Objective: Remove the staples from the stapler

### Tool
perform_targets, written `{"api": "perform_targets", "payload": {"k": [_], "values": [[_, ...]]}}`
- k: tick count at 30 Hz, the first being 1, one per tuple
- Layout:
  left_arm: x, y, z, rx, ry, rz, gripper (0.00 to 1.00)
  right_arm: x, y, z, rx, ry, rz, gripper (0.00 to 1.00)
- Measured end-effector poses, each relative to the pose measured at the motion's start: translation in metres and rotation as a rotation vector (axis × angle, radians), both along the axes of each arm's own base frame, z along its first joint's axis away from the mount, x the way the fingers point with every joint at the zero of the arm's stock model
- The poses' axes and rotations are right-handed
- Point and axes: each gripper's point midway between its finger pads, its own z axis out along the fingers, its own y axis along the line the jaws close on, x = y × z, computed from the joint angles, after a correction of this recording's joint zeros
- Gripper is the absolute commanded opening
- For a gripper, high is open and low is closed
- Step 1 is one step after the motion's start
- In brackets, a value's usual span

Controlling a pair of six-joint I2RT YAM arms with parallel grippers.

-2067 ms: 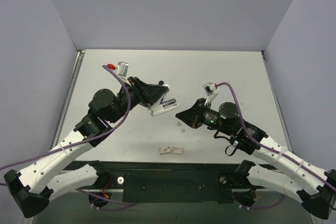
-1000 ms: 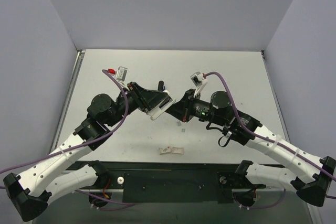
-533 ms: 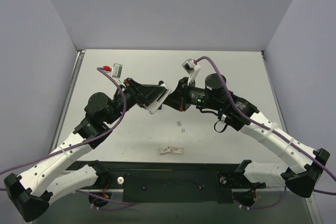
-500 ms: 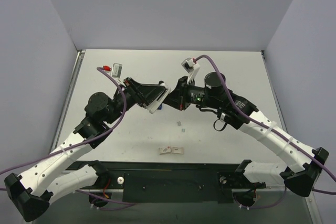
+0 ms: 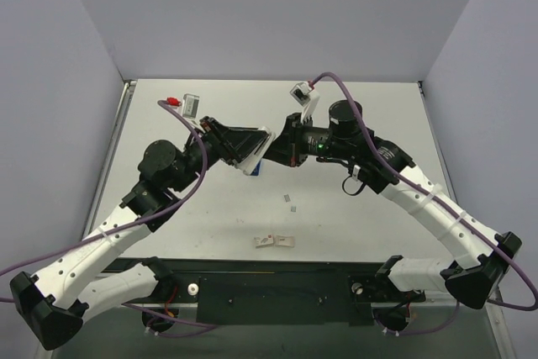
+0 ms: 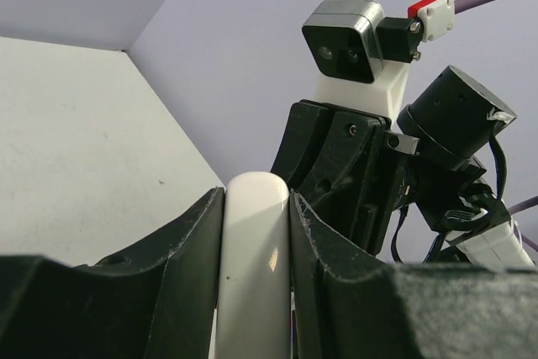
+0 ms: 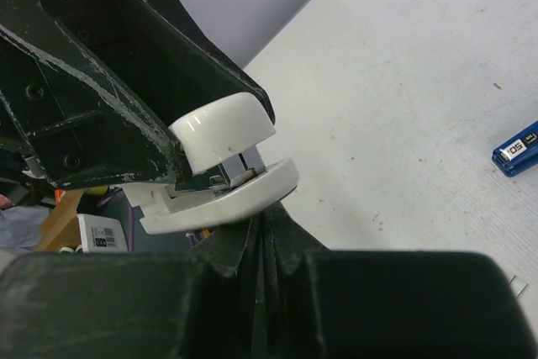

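Observation:
The stapler (image 6: 254,250) looks white here, with a rounded top and a flat base (image 7: 227,199). My left gripper (image 5: 255,152) is shut on it and holds it above the table, one finger on each side of the top. A silvery metal track (image 7: 245,164) shows between the stapler's top and base. The staples are hidden from me. My right gripper (image 7: 265,218) is shut with nothing between its fingers. Its tips touch the underside of the stapler's front end. In the top view the right gripper (image 5: 274,154) meets the left one mid-table.
A small blue piece with a white label (image 7: 516,150) lies on the table below the grippers, also in the top view (image 5: 257,168). White paper scraps (image 5: 275,241) lie near the front edge, and a tiny scrap (image 5: 289,200) sits mid-table.
My right arm has swung left and away from me, bringing its shut gripper up against the stapler. My left gripper has kept hold of the stapler and shifted only slightly.

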Motion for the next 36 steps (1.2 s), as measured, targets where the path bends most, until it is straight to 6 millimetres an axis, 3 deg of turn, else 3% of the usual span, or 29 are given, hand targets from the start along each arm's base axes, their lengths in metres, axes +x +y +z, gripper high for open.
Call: {"api": "perform_targets", "payload": {"k": [12, 20, 26, 32, 36], "values": [[-0.027, -0.018, -0.009, 0.100, -0.012, -0.130, 0.00, -0.027, -0.037, -0.024, 0.016, -0.040, -0.053, 0.00], [-0.028, -0.020, -0.024, 0.209, 0.001, -0.136, 0.00, -0.032, -0.060, -0.023, 0.046, -0.096, -0.129, 0.00], [0.003, -0.008, -0.036, 0.355, 0.018, 0.024, 0.00, -0.031, -0.081, -0.044, 0.015, -0.109, -0.219, 0.00], [0.047, 0.017, -0.043, 0.506, 0.000, 0.263, 0.00, -0.024, -0.099, -0.099, -0.108, -0.053, -0.316, 0.00], [0.081, 0.036, -0.062, 0.617, 0.015, 0.403, 0.00, -0.025, -0.105, -0.129, -0.162, -0.006, -0.340, 0.00]]}}
